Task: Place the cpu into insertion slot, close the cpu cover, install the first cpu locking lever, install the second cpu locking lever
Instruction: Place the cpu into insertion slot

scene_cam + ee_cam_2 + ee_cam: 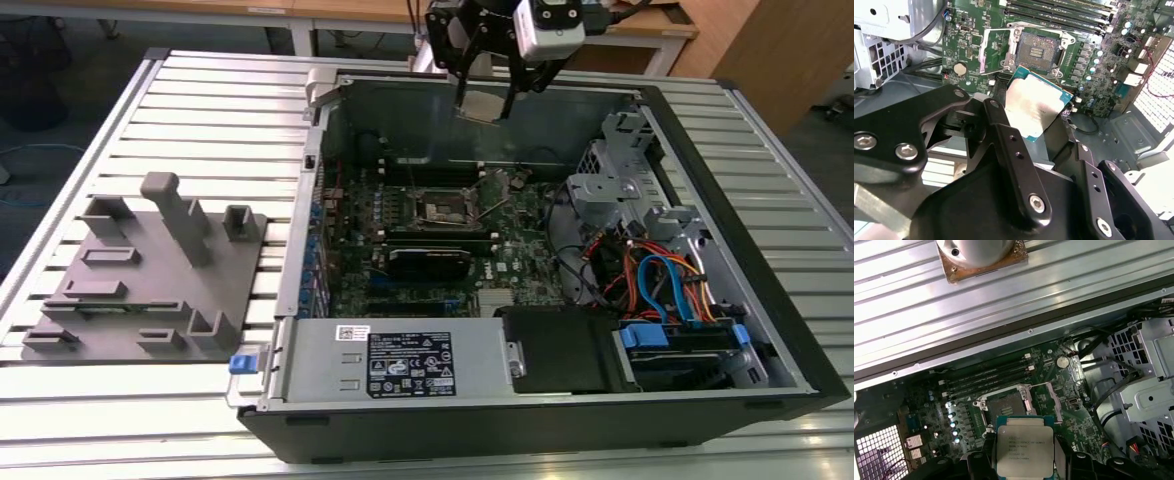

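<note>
Tool: the tool (485, 98) hangs over the open computer case (534, 425), high above the circuit board (514, 270). Its two black fingers (1000, 122) are pinched on the chip.
Chip: the chip (1035, 102) is held by two opposite edges between the fingertips, and its silvery metal top shows in both wrist views. It is in the air, well apart from the board.
Socket: the socket (1041, 48) lies below and just ahead of the fingertips. Its dark centre is bare, and nothing sits in it.
Cover: the cover (986, 50) is swung open and rests beside the socket, off its rim.
Memory slots: the long black slots (986, 377) run across the board on the side of the socket away from the tool.
Grey box: the labelled grey box (400, 365) is at the case edge, well apart from the tool.
Holder block: the grey block (147, 280) sits on the table (200, 100) outside the case, far from the tool.
</note>
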Tool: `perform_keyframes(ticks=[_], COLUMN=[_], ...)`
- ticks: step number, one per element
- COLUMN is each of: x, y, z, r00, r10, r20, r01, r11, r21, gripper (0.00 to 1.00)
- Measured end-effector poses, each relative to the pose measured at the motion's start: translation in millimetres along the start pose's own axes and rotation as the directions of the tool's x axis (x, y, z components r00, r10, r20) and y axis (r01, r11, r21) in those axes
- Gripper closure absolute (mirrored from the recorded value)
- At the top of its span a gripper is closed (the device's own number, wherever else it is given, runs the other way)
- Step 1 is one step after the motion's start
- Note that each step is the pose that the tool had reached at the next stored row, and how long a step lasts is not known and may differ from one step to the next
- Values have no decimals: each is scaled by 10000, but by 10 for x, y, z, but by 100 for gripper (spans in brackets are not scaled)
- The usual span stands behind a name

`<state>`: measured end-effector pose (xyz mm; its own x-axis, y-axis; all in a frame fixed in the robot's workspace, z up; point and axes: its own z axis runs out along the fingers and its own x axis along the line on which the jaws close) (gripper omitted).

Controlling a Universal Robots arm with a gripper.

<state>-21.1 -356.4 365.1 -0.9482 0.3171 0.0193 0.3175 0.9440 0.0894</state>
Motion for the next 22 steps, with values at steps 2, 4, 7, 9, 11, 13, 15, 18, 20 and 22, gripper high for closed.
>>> perform_keyframes(ticks=[2,4,7,9,11,13,15,18,20,22], x=[0,0,0,0,0,0,0,0,0,0], y=[0,0,0,0,0,0,0,0,0,0], z=[0,0,0,0,0,0,0,0,0,0], r00=[10000,10000,10000,9999,9999,9999,9998,9997,9997,9996], r10=[26,52,91,117,144,170,195,235,260,286], r20=[2,4,8,10,12,15,17,20,23,25], r01=[-26,-52,-91,-117,-144,-170,-195,-235,-260,-286], r11=[10000,10000,10000,9999,9999,9999,9998,9997,9997,9996], r21=[-1,-1,-1,-2,-3,-3,-3,-5,-5,-6], gripper=[46,46,46,46,46,46,46,46,46,46])
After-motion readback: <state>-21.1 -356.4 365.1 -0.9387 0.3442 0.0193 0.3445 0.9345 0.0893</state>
